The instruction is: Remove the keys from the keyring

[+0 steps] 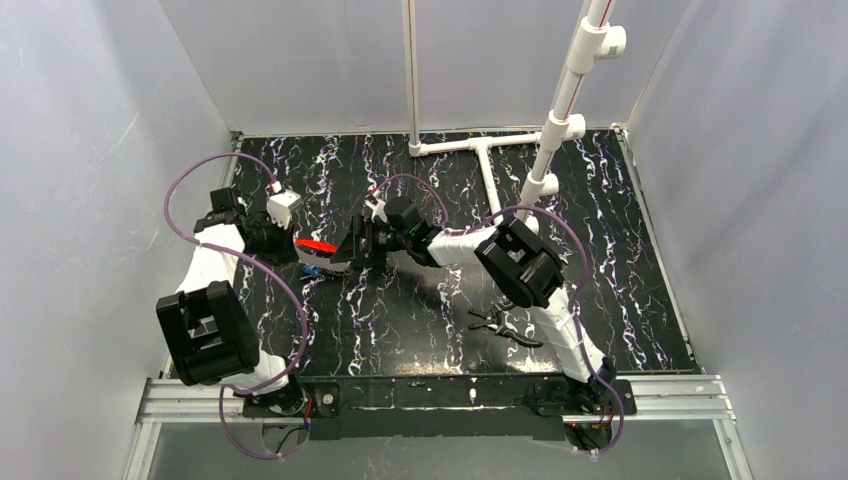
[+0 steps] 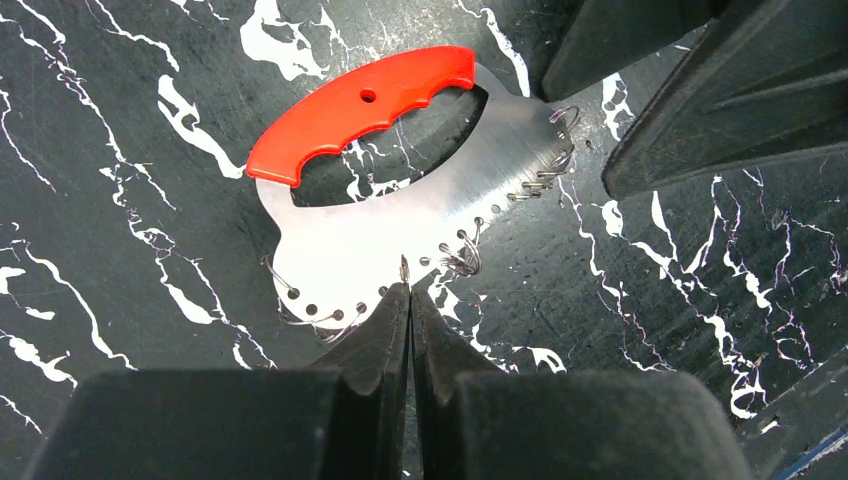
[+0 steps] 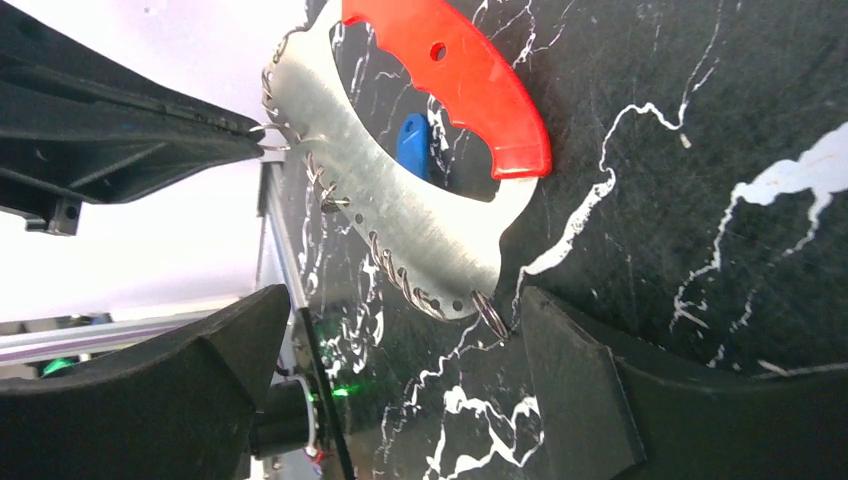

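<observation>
The keyring (image 2: 365, 105) is a red scalloped grip on a silvery crescent plate (image 2: 400, 225) with holes and small wire rings along its edge. It is held up over the black marbled table and shows red in the top view (image 1: 318, 245). My left gripper (image 2: 408, 290) is shut, pinching a thin wire ring (image 2: 404, 268) at the plate's edge. My right gripper (image 3: 405, 300) is open around the plate's other end, with a small ring (image 3: 490, 315) beside its right finger. Of the keys, only a blue head (image 3: 412, 145) shows, through the grip's opening. The silvery keys are hidden.
Black-handled pliers (image 1: 500, 325) lie near the right arm's base. A white pipe frame (image 1: 480, 150) stands at the back of the table. Grey walls close in the left, right and back sides.
</observation>
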